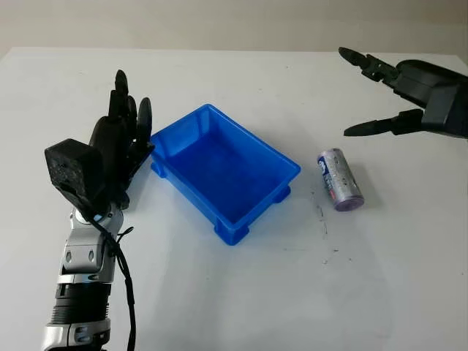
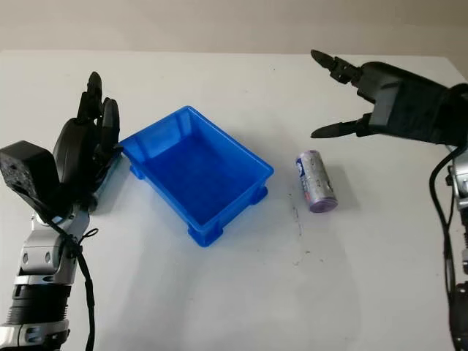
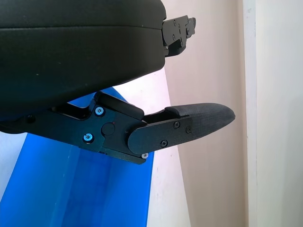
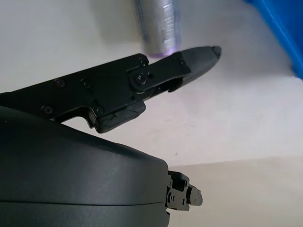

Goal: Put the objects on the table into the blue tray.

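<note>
A blue tray [image 1: 252, 150] stands in the middle of the white table with nothing in it. A silver and purple can [image 1: 339, 179] lies on its side to the tray's right; the right wrist view shows it too, can [image 4: 156, 23]. My right hand [image 1: 369, 95] is open, raised behind and to the right of the can, apart from it. My left hand [image 1: 126, 117] is open, held level above the table by the tray's left corner, holding nothing. The left wrist view shows the tray's wall [image 3: 80, 189] beside one of its fingers [image 3: 189, 125].
The white table [image 1: 234, 292] stretches wide in front of the tray and the can. Small dark marks [image 1: 322, 216] dot its surface near the can. A pale wall runs behind the table's far edge.
</note>
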`<move>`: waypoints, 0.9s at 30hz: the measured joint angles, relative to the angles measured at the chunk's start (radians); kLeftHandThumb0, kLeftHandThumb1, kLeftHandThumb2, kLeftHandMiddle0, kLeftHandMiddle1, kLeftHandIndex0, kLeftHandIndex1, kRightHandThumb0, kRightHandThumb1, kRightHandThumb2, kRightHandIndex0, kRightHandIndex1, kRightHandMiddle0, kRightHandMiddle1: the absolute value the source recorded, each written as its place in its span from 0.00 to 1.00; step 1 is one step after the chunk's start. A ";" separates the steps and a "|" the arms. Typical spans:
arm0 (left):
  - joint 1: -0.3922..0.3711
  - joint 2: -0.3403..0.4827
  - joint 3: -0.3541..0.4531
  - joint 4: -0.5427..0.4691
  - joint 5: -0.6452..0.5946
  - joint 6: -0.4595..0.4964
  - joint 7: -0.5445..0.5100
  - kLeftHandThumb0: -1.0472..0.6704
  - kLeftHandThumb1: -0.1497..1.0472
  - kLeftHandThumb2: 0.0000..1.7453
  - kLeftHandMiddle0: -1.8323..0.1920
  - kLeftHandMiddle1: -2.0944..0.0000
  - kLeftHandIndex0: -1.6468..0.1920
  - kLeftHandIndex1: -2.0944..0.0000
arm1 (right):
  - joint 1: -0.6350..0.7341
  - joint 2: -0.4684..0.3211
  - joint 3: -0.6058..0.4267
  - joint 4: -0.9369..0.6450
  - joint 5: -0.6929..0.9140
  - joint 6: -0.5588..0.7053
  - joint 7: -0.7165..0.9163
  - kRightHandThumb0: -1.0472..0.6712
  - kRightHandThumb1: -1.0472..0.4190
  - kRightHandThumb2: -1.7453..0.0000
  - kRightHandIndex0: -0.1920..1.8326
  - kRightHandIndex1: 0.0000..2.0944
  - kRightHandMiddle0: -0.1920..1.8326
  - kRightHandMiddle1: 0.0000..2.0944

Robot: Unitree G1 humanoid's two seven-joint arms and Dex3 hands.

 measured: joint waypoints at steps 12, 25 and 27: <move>-0.016 0.000 -0.002 0.026 0.003 -0.016 0.001 0.16 1.00 0.37 1.00 1.00 1.00 1.00 | -0.192 -0.126 0.238 0.324 -0.523 -0.517 -0.464 0.11 0.08 0.97 0.05 0.03 0.08 0.03; -0.016 -0.003 -0.006 0.031 0.002 -0.016 0.003 0.17 1.00 0.37 1.00 1.00 1.00 1.00 | -0.369 -0.169 0.501 0.489 -0.920 -0.633 -0.891 0.14 0.01 0.96 0.02 0.02 0.04 0.01; -0.016 -0.003 -0.006 0.033 0.002 -0.017 0.002 0.17 1.00 0.37 1.00 1.00 1.00 1.00 | -0.385 -0.173 0.535 0.499 -0.965 -0.637 -0.957 0.15 0.00 0.96 0.02 0.02 0.04 0.02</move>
